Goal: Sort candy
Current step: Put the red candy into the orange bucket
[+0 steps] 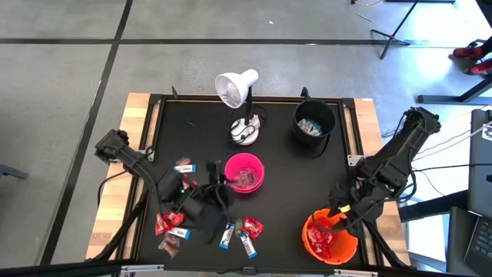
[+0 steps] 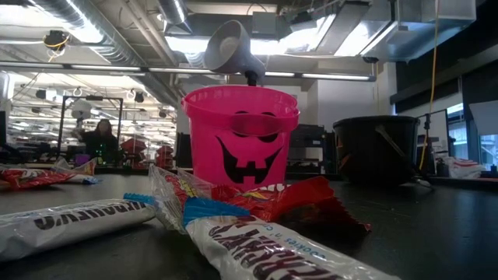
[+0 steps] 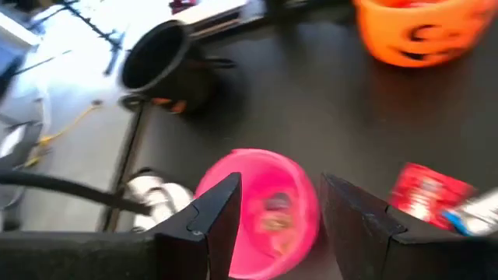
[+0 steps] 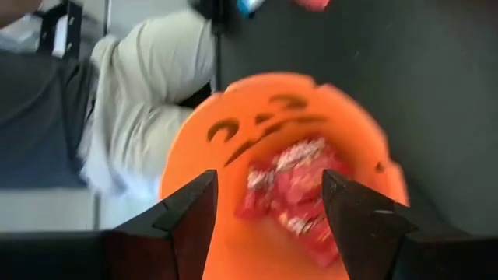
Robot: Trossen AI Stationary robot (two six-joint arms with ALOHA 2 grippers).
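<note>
Right tool point(image 4: 268, 206) agape above orange bucket point(image 4: 194, 155)

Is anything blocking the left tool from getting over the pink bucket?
Nothing visible does. The left tool hangs open right by the pink plastic jack-o'-lantern bucket, and the white desk lamp stands farther back on the table, off that path.

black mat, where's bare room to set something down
Bare: between the pink bucket, black bucket and orange bucket, and the far left corner beside the lamp. Crowded: the near left, with loose candy around the left gripper.
</note>
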